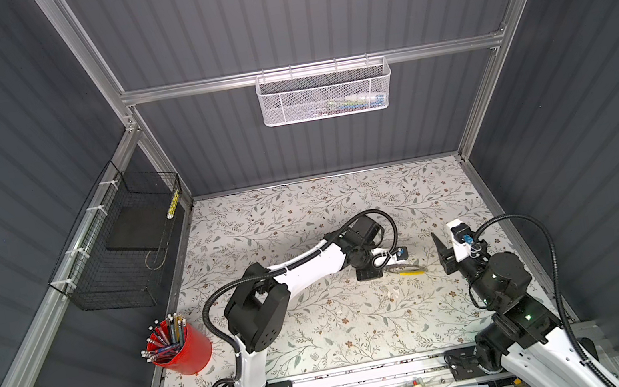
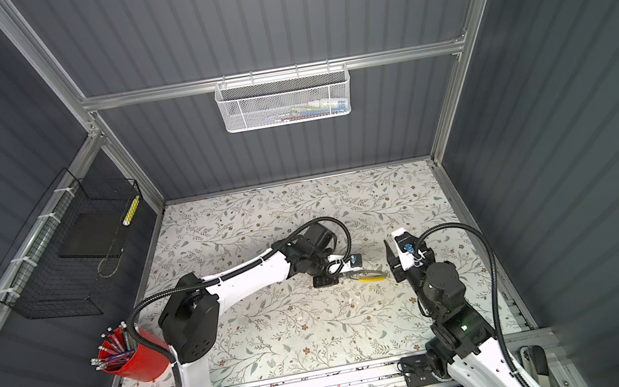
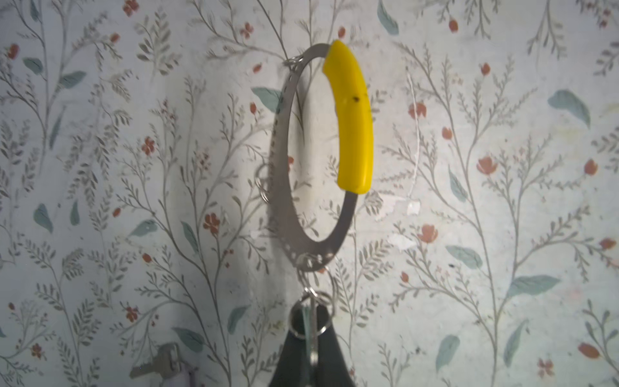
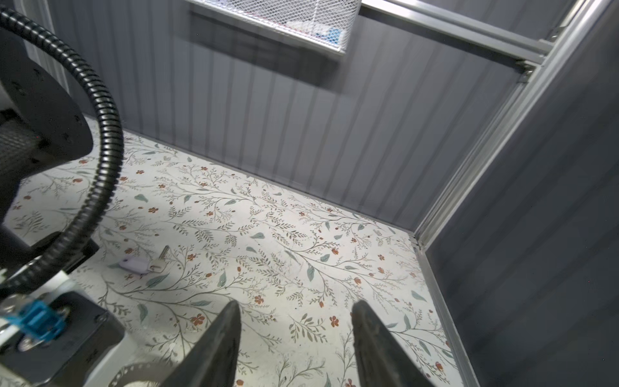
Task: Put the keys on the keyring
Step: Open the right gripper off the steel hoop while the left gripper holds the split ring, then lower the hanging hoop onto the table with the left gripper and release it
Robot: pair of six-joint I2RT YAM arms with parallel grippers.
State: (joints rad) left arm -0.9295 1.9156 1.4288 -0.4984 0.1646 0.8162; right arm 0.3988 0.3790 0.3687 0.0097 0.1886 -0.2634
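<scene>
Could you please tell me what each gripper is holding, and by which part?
The left gripper is shut on the keyring, pinching a small split ring that hangs from its grey band; the right gripper is open, holding nothing.

Keyring (image 3: pixel 283 207): grey band, one yellow segment (image 3: pixel 354 117). Table (image 3: pixel 134 187) beneath it: pale, grey sprigs, teal leaves, rust-red flowers. Key (image 4: pixel 135 265) head lilac.

Place: lab robot cell | Signs: aluminium frame (image 1: pixel 313 69), grey panel walls (image 1: pixel 270 11), bench-mounted arms (image 1: pixel 302 267)
</scene>
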